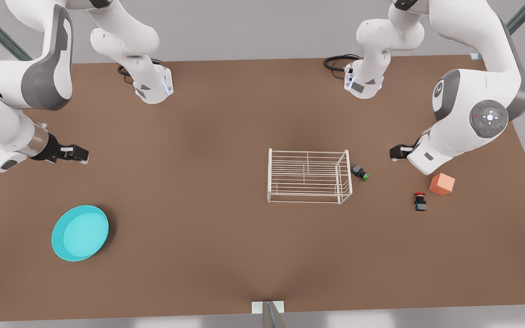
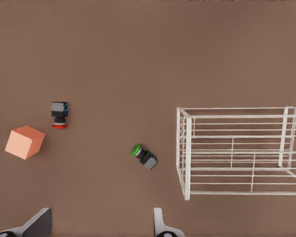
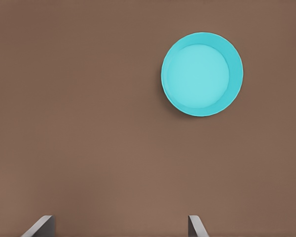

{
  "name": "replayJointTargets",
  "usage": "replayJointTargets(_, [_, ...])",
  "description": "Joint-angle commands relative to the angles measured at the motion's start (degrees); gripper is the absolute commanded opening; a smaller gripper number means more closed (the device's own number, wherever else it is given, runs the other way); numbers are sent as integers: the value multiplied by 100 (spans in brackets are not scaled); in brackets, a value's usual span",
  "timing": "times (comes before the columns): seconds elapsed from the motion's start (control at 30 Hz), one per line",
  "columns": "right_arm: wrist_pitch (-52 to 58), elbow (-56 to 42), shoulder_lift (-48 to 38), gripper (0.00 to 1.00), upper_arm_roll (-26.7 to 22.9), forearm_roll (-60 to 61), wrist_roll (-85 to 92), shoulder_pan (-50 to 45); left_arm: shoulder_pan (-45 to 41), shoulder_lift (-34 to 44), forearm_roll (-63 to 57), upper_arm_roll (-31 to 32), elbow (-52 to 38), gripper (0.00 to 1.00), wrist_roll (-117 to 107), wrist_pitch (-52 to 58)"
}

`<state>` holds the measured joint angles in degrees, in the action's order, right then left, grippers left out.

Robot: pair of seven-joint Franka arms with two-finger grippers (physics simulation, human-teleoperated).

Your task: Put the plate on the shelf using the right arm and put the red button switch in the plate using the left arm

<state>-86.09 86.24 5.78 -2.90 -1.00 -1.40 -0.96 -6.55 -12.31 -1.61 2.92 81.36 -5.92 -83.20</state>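
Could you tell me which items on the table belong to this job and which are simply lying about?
Part of the job:
- plate, flat on the table, untouched
- shelf, nothing on top
- red switch, beside the cube
- right gripper and left gripper, both open and holding nothing

Lying about:
- green switch, on its side next to the shelf
- orange cube

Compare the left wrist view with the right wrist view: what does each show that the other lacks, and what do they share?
Left wrist view: the red button switch beside the orange cube, the green-capped switch lying tipped near the shelf, all apart from each other.

Right wrist view: the plate, lying flat and alone.

Both: the brown table, and each arm's own gripper, left gripper and right gripper, open, holding nothing, above the table.
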Motion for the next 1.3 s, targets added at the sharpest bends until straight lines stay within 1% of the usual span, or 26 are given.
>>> replayJointTargets(0.0, [-30, -2, -6, 100, -9, 4, -89, 0, 22, 9, 3, -2, -6, 100, -33, -29])
replayJointTargets(0.07, [5, -2, 46, 100, -27, -40, -54, 35, 22, 18, 11, 7, -6, 100, -41, -12])
replayJointTargets(0.1, [5, 25, 143, 100, -27, -49, 209, 210, 22, 18, 11, 7, -6, 100, -41, -3])
replayJointTargets(0.17, [-162, -28, 740, 100, -27, -40, 1932, 1027, 22, 18, 3, 15, -6, 100, -59, -3])
replayJointTargets(0.23, [-839, -46, 1320, 100, -27, 30, 2864, 1546, 13, 36, -15, 15, -102, 100, -68, -3])
replayJointTargets(0.33, [-1471, -55, 1988, 100, -27, 355, 3532, 2047, 22, 36, 3, 15, -111, 100, -59, -3])
replayJointTargets(0.4, [-1919, -19, 2287, 100, -18, 504, 3611, 2109, 22, 27, 3, 7, -111, 100, -50, -11])
replayJointTargets(0.47, [-2877, -46, 2665, 100, -18, 776, 3646, 2126, 22, 27, -6, 7, -111, 100, -50, -3])
replayJointTargets(0.57, [-3361, -72, 3104, 100, -18, 1154, 3717, 2373, 13, 36, -6, 15, -111, 100, -59, 67])
replayJointTargets(0.6, [-3484, -248, 3342, 100, -18, 1199, 3725, 2408, 13, 36, -6, 15, -111, 100, -59, 76])
replayJointTargets(0.77, [-3502, -924, 4028, 100, -18, 1375, 4042, 2557, 22, 18, -15, 15, -111, 100, -59, 68])
replayJointTargets(0.9, [-3660, -1100, 4397, 100, -9, 1586, 4095, 2575, 22, 27, -15, 15, -111, 100, -68, 76])
replayJointTargets(1.07, [-3836, -1294, 4669, 100, 9, 1735, 4095, 2575, 31, -26, -15, 7, -111, 100, -85, 24])
replayJointTargets(1.27, [-3827, -1232, 4713, 100, 17, 1867, 4139, 2584, 145, -35, -6, -11, -111, 100, -68, -64])
